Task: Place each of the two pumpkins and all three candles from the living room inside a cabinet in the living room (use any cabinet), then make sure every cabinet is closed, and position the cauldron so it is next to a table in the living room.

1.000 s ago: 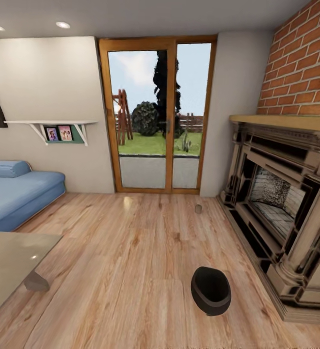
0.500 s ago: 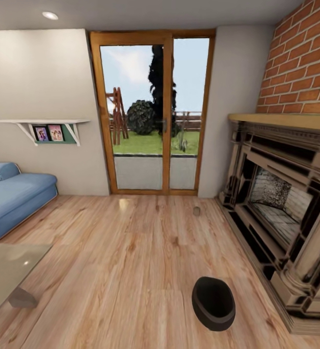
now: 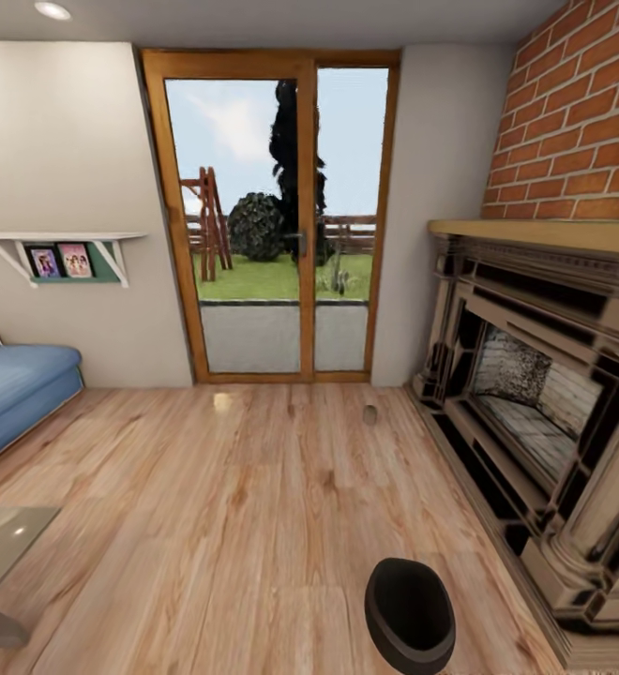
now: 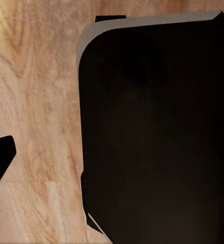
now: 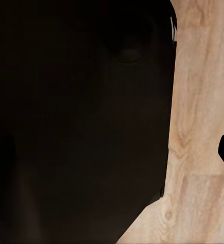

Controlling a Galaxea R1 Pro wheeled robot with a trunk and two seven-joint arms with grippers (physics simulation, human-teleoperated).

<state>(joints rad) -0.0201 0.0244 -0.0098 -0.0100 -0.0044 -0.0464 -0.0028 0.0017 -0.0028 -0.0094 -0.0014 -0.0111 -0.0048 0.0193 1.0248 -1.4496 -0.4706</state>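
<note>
Presently: cauldron (image 3: 409,615) on floor | candle (image 3: 369,414) near fireplace (image 3: 535,412)

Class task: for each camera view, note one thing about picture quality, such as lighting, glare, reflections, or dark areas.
Head view: evenly lit, with a bright glare spot on the wooden floor before the glass door, and the cauldron cut by the frame's bottom edge. Left wrist view: a large, nearly black, featureless shape over the floor. Right wrist view: similar, a dark mass without detail beside a strip of floor.

Home living room, brick fireplace (image 3: 535,394), sofa (image 3: 9,389)
</note>
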